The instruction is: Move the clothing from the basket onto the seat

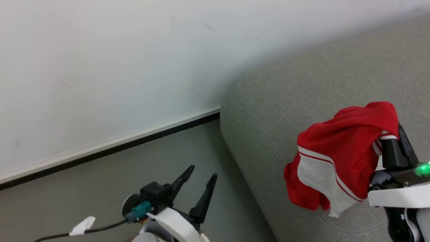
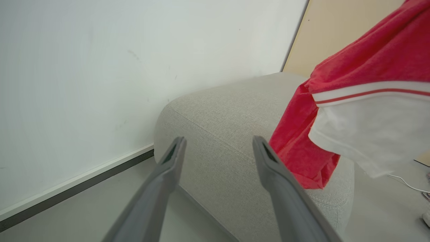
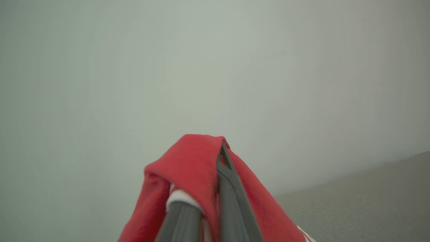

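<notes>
**Left hand** (image 1: 203,170): seen well above the floor (image 1: 174,148), just off the sofa's rounded edge. The fingers are spread wide and nothing is held between them.

**Right hand** (image 1: 397,143): the fingers are pressed together and clamped on a red garment (image 1: 336,151) with white panels and thin stripes. The hand is held above the sofa (image 1: 302,84), not far in from the edge that borders the floor.

**Step, as judged:** the garment is being carried over the seat and the release has not yet been made.
- The hand is best brought further in from that edge and from the rounded corner, so that no fold is left hanging toward the floor.
- It should then be lowered until the trailing cloth is taken up by the cushion, and only then should the fingers be parted.
- The cloth is draped over the fingertips like a hood, so a snag is thought likely.
- A withdrawal back along the line of the fingers is advised rather than a straight lift.

**Garment relative to the hand:** it is bunched over the tips and hung down the side facing the left hand, with most of its bulk below and beside the fingers. The lowest folds are seen close over the cushion near the edge. Contact cannot be settled from these views.

**Beyond:** a pale wall (image 1: 100,50) with dark skirting is noted behind the sofa's far corner.
</notes>
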Controlling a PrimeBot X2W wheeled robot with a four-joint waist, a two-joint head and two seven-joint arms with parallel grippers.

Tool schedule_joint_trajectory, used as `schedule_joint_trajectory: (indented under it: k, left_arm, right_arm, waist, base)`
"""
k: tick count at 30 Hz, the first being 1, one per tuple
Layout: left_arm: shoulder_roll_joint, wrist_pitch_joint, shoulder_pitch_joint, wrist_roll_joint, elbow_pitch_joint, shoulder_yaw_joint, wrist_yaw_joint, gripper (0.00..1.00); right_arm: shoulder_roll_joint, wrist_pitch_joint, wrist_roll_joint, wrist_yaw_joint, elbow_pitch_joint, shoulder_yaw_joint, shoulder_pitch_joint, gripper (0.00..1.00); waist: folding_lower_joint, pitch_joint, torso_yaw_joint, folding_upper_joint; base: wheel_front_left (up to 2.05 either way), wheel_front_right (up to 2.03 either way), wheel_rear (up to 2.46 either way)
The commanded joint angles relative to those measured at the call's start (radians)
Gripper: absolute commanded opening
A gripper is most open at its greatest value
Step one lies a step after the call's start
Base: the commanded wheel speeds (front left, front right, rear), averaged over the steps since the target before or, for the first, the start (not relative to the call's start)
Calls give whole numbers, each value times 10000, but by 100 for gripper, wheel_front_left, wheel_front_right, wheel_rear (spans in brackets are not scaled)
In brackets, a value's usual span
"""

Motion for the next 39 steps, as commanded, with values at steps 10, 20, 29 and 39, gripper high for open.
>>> schedule_joint_trajectory:
  k: [10, 20, 29, 39]
  left_arm:
    - [108, -4, -323, 453, 51, 159, -152, 100]
    - [546, -5, -1325, 700, -43, 158, -187, 100]
    - [802, -5, -2176, 859, -157, 75, -200, 100]
    - [919, -5, -2461, 874, -193, 217, -152, 100]
  right_arm:
    - [-922, 4, 1059, 31, -20, -243, -1666, 0]
    - [-2142, 8, 2107, 31, 1284, -1618, -4067, 0]
    - [-2978, 8, 2551, 31, 3471, -1855, -5608, 0]
    - [-3732, 298, 2635, 31, 6292, 74, -6007, 0]
  waist:
    - [0, 1070, 217, -1]
    - [0, 3083, 1035, -1]
    - [0, 4542, 1648, -1]
    - [0, 5255, 1951, -1]
  base:
    - [0, 0, 0]
    - [0, 0, 0]
    - [0, 0, 0]
    - [0, 0, 0]
